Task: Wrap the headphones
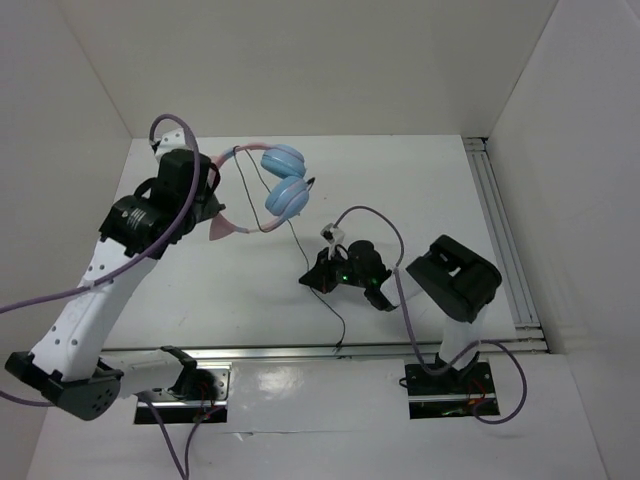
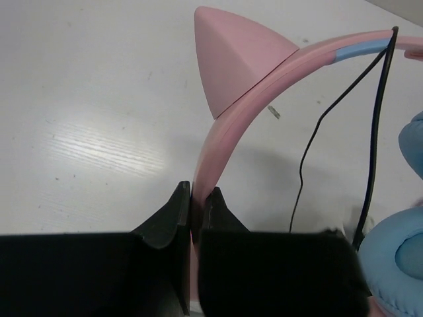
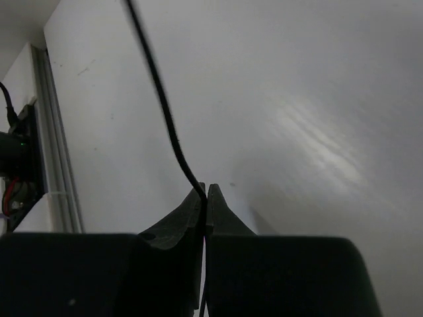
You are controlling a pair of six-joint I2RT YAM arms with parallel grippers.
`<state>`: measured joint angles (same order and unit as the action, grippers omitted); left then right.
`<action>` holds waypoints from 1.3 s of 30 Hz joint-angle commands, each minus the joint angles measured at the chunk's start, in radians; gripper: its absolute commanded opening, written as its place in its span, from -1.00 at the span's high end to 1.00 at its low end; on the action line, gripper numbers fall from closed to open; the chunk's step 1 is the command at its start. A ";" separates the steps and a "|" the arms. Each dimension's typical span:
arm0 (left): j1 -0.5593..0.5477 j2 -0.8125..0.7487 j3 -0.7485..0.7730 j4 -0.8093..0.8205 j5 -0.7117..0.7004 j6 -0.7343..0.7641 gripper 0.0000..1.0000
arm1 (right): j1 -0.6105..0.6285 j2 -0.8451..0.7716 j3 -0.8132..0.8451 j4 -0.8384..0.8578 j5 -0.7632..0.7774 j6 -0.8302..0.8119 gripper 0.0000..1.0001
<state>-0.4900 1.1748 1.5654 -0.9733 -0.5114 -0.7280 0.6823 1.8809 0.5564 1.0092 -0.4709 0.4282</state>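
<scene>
The headphones (image 1: 285, 180) are held up over the table's back left, with light-blue ear cups (image 1: 288, 197) and a pink headband (image 1: 232, 222). My left gripper (image 1: 214, 197) is shut on the headband (image 2: 208, 158), just below a pink cat ear (image 2: 231, 63). An ear cup (image 2: 396, 257) shows at the lower right of the left wrist view. The thin black cord (image 1: 300, 245) runs from the cups down to my right gripper (image 1: 314, 276), which is shut on the cord (image 3: 162, 105). The rest of the cord (image 1: 340, 320) trails to the front edge.
A metal rail (image 1: 500, 230) runs along the table's right side and another rail (image 1: 330, 351) along the front edge. White walls close in the back and both sides. A purple robot cable (image 1: 385, 225) loops above the right arm.
</scene>
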 commanded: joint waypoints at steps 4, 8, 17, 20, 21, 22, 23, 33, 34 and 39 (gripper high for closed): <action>0.093 0.080 -0.017 0.162 -0.075 -0.073 1.00 | 0.215 -0.305 -0.050 -0.184 0.248 -0.003 1.00; 0.114 0.112 -0.067 0.185 -0.108 -0.091 1.00 | 0.328 -0.442 -0.006 -0.337 0.333 -0.031 1.00; 0.165 0.167 -0.131 0.185 -0.096 -0.145 1.00 | 0.453 -0.539 0.158 -0.530 0.236 -0.088 1.00; 0.165 0.192 -0.120 0.162 -0.139 -0.145 1.00 | 0.496 -0.574 0.183 -0.564 0.236 -0.098 1.00; 0.165 0.206 -0.120 0.151 -0.150 -0.145 1.00 | 0.505 -0.597 0.212 -0.601 0.236 -0.111 1.00; 0.174 0.206 -0.120 0.142 -0.150 -0.154 1.00 | 0.505 -0.606 0.229 -0.619 0.236 -0.121 1.00; 0.174 0.218 -0.120 0.142 -0.159 -0.154 1.00 | 0.519 -0.620 0.244 -0.635 0.227 -0.121 1.00; 0.140 0.237 -0.111 0.110 -0.157 -0.105 1.00 | 0.485 -0.619 0.419 -0.958 0.457 -0.285 1.00; 0.140 0.237 -0.098 0.110 -0.157 -0.094 1.00 | 0.470 -0.606 0.419 -0.998 0.457 -0.304 1.00; 0.151 0.246 -0.097 0.097 -0.078 0.022 1.00 | 0.399 -0.615 0.471 -1.074 0.506 -0.365 1.00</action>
<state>-0.3473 1.4235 1.4139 -0.9199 -0.6281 -0.7742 1.1038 1.2797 0.9581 0.0193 -0.0303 0.1349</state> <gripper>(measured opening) 0.120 0.037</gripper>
